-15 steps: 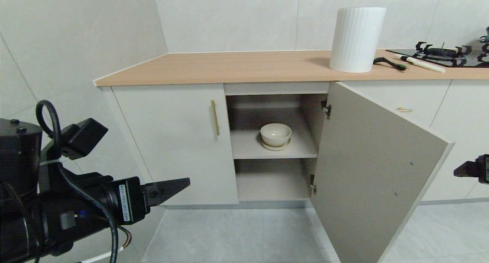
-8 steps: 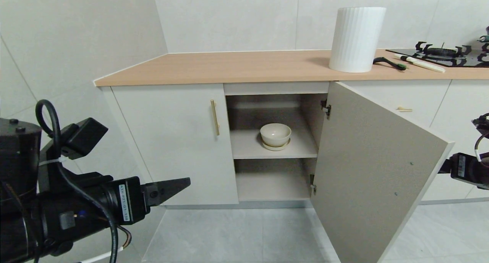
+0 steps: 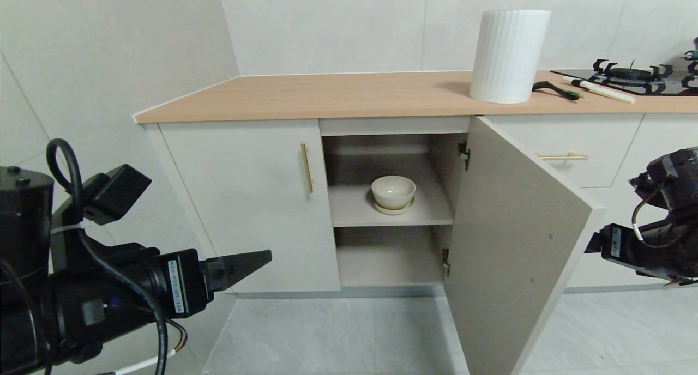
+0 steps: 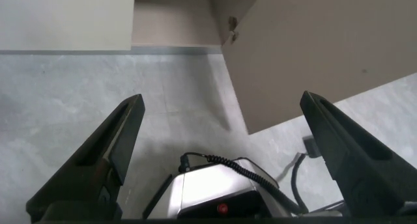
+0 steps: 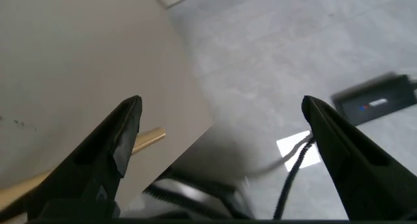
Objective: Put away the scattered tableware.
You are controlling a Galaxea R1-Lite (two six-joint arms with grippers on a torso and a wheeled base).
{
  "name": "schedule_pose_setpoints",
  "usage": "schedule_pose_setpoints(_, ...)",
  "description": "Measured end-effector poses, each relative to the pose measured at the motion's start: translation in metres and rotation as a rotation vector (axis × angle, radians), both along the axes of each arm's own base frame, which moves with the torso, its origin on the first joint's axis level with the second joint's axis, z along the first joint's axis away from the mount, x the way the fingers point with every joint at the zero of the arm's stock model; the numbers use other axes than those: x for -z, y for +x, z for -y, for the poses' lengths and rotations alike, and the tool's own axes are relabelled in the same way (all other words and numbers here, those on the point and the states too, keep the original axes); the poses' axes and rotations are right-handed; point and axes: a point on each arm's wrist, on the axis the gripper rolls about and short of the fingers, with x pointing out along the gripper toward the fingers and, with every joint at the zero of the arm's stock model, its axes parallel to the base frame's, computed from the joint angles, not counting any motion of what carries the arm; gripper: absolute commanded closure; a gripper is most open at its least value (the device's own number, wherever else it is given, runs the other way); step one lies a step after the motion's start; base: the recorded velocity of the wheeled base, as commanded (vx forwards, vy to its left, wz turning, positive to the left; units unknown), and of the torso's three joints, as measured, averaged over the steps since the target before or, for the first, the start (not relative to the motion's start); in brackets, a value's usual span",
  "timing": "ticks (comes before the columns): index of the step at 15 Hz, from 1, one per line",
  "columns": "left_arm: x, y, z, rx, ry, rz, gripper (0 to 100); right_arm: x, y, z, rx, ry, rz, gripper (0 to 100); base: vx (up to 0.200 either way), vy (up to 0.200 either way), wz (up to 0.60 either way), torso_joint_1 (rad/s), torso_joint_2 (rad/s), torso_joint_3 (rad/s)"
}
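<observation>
A cream bowl (image 3: 393,191) sits on a small plate (image 3: 393,207) on the upper shelf of the cabinet. The cabinet's right door (image 3: 518,244) stands partly open. My right gripper (image 3: 594,243) is at the door's outer side, close to its free edge. In the right wrist view this gripper (image 5: 221,146) is open, with the door's face and its gold handle (image 5: 148,139) in front of it. My left gripper (image 3: 260,258) hangs low in front of the closed left door, apart from everything. In the left wrist view it (image 4: 221,146) is open and empty above the floor.
On the wooden countertop (image 3: 327,94) stand a tall white ribbed container (image 3: 509,56), a black-handled tool (image 3: 556,89) and a pale knife (image 3: 600,90), beside a gas hob (image 3: 632,75). The left door (image 3: 251,200) is closed. The lower shelf (image 3: 390,260) holds nothing.
My right arm has come in from the right edge against the door's outer side. The door has swung partly toward closing, uncovering the drawer handle behind it. The left arm has barely moved.
</observation>
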Motion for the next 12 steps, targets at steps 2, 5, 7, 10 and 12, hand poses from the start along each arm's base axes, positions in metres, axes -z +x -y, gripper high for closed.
schedule_pose_setpoints(2, -0.002, -0.001, -0.001, -0.001, -0.006, 0.008, 0, 0.002, 0.003, -0.015, -0.055, 0.009, 0.005, 0, 0.000, 0.000, 0.00, 0.000, 0.00, 0.000)
schedule_pose_setpoints(5, -0.002, 0.000, -0.001, -0.009, -0.008, 0.005, 0, 0.007, 0.022, -0.045, -0.156, 0.020, 0.075, 0, 0.000, 0.000, 0.00, 0.000, 0.00, 0.000)
schedule_pose_setpoints(7, -0.001, 0.002, -0.001, -0.014, -0.006, -0.001, 0, 0.010, 0.036, -0.070, -0.248, 0.043, 0.116, 0, 0.000, 0.000, 0.00, 0.000, 0.00, 0.000)
schedule_pose_setpoints(10, 0.000, 0.005, -0.001, -0.031, -0.007, 0.004, 0, 0.012, 0.056, -0.100, -0.338, 0.064, 0.126, 0, 0.000, 0.000, 0.00, 0.000, 0.00, 0.000)
schedule_pose_setpoints(12, 0.000, 0.007, -0.001, -0.037, -0.007, 0.005, 0, 0.012, 0.071, -0.118, -0.388, 0.085, 0.145, 0, 0.000, 0.000, 0.00, 0.000, 0.00, 0.000)
